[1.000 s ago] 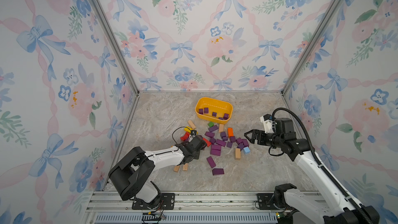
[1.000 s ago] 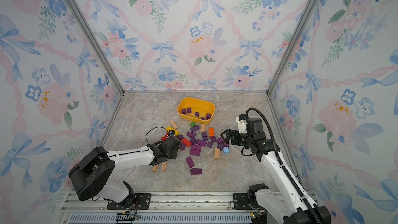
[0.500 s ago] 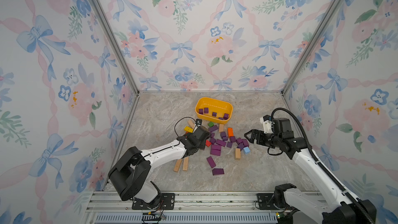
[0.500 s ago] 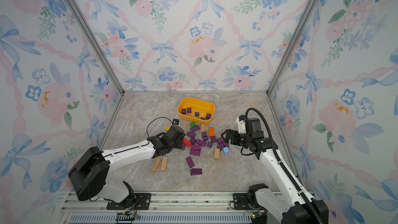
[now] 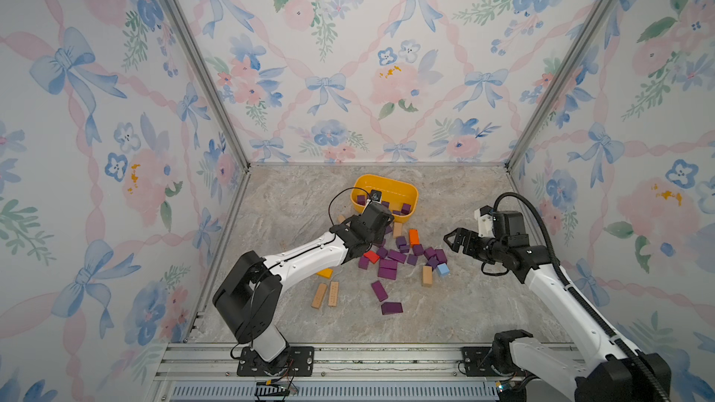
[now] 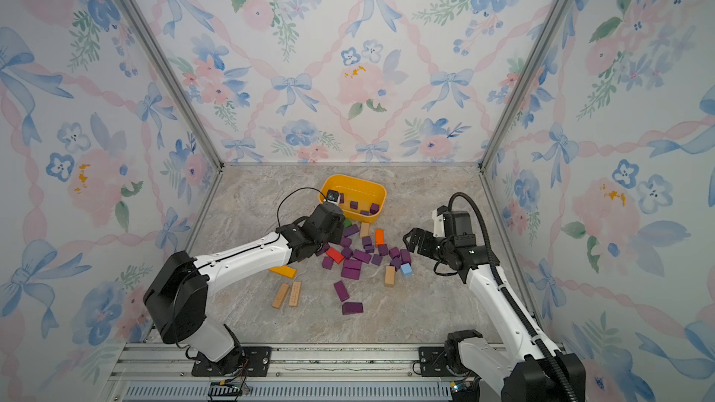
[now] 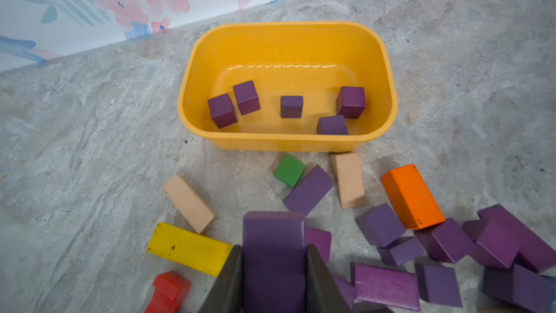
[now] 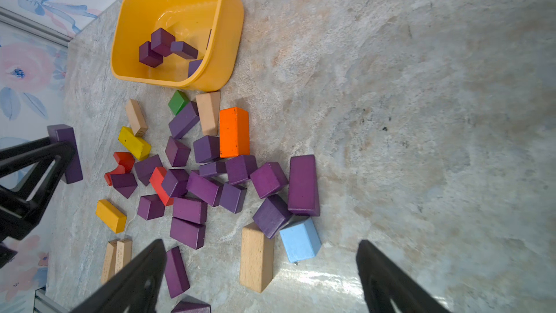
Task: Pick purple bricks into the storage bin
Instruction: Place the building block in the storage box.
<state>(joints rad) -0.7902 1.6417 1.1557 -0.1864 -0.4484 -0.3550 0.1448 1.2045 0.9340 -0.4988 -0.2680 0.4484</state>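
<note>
While my left pincer [image 7: 273, 254] squeezes a purple bar [image 7: 273, 236], the yellow storage bin [image 7: 288, 143] sits straight ahead, just past a green cube [image 7: 289, 170]. The bar sticks out forward, long end pointing at the bin. My left arm is nearer. My right pincer [image 8: 260, 245] hangs wide open beside the loose purple bricks [image 8: 204, 188] on the floor.

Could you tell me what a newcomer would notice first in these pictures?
The yellow storage bin toward the back wall stands out, with five purple bricks inside. In front of it sprawls a heap of more purple ones, with an orange block at its edge. The left gripper is shut on a purple brick just short of the bin, and the right gripper hangs open beside the heap.
</note>
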